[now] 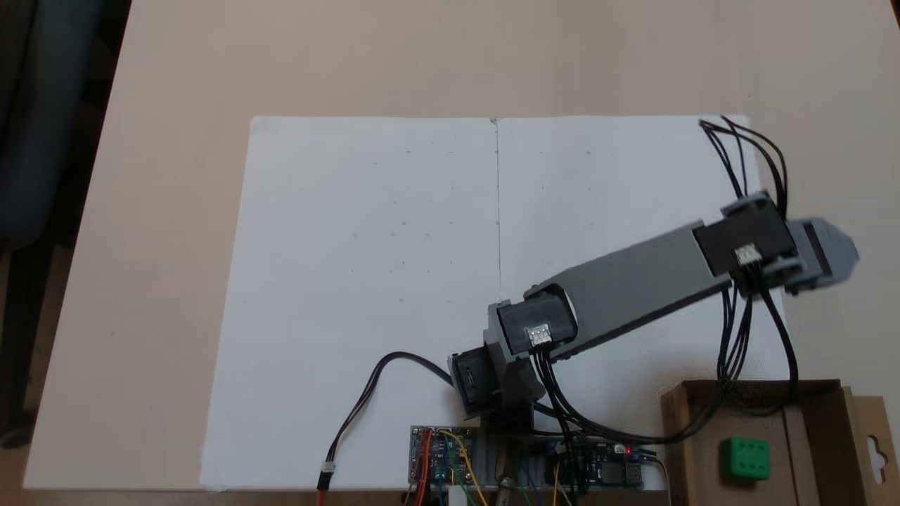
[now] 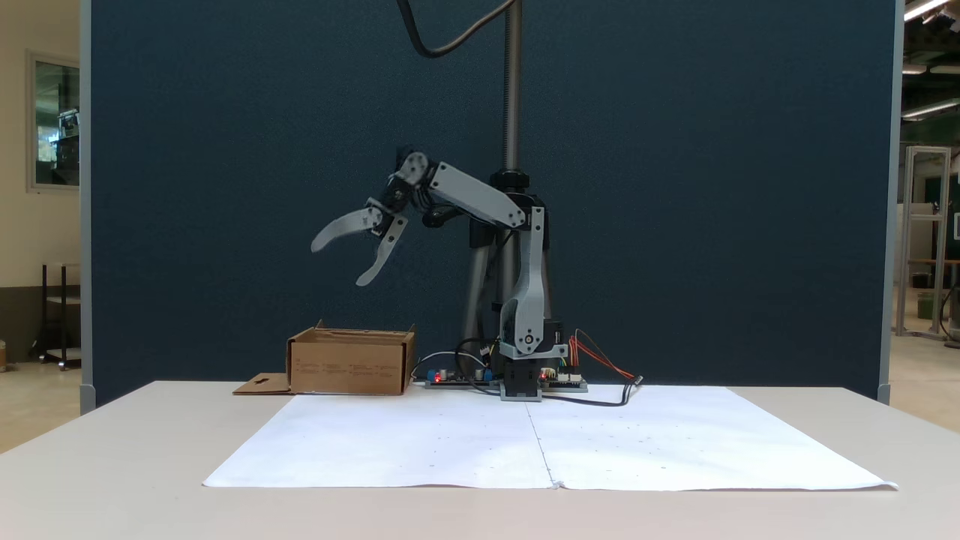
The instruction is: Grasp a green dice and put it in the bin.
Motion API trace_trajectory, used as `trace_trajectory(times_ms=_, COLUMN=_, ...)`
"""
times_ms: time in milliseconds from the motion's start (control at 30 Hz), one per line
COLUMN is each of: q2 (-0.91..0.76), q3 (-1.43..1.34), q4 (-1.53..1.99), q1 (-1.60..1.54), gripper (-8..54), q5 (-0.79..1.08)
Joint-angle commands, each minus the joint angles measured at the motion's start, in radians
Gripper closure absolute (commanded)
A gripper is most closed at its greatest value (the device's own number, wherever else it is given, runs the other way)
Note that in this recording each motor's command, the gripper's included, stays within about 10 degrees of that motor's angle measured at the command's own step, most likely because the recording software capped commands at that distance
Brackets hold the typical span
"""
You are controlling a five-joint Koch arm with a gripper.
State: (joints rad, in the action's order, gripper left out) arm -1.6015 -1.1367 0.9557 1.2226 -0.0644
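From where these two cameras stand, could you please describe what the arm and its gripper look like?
The arm is built of light grey plastic links joined by black servo blocks with small white connectors. Bundles of thin black cables loop between the joints and down to the base. The gripper has two curved, pointed grey fingers, claw-like. At the base sit circuit boards with coloured wires and a red light.

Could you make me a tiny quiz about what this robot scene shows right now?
1. True or false: the green dice lies inside the bin.
2. The tool is: A) open, empty; B) shut on the dice; C) resting on the paper.
3. Fill in: the white paper holds ___ dice.

Key: 1 true; 2 A; 3 no.
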Motion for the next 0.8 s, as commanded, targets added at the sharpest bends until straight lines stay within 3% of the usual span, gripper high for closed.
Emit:
trace_trajectory(times_ms=0, q2=-0.052, q3=0.032, q4=-0.08, q1=-0.092, gripper=1.1, q5=-0.074)
trace_trajectory(times_ms=400, q2=-0.101, q3=-0.025, q4=-0.236, q1=-0.632, gripper=0.1, q5=-0.072)
trace_trajectory(times_ms=767, q2=-0.339, q3=-0.732, q4=-0.69, q1=-0.983, gripper=0.4, q5=-0.029)
